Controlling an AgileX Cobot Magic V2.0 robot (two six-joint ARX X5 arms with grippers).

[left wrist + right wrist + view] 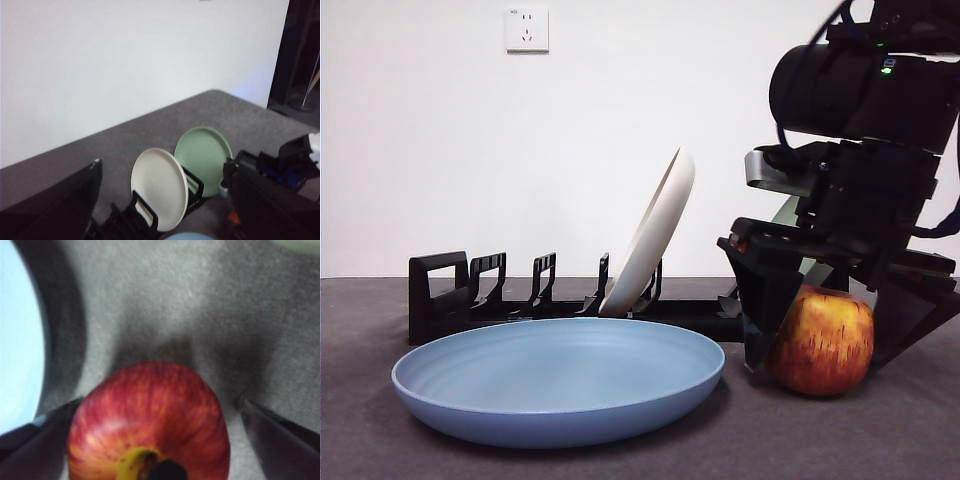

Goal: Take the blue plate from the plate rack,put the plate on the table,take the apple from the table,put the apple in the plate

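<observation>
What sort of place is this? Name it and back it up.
Probably a lab test bench, not a kitchen: a grey felt-like table against a bare white wall with one socket, a black plate rack, and the right gripper straddling an apple.

Blue plate (558, 385), yellow-streaked red apple (823, 342)

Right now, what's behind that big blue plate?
Behind the blue plate stands the black plate rack holding a cream plate. The rack's base is partly hidden by the plate's rim.

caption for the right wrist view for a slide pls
Open right gripper straddling the apple on the table, blue plate alongside.
</observation>
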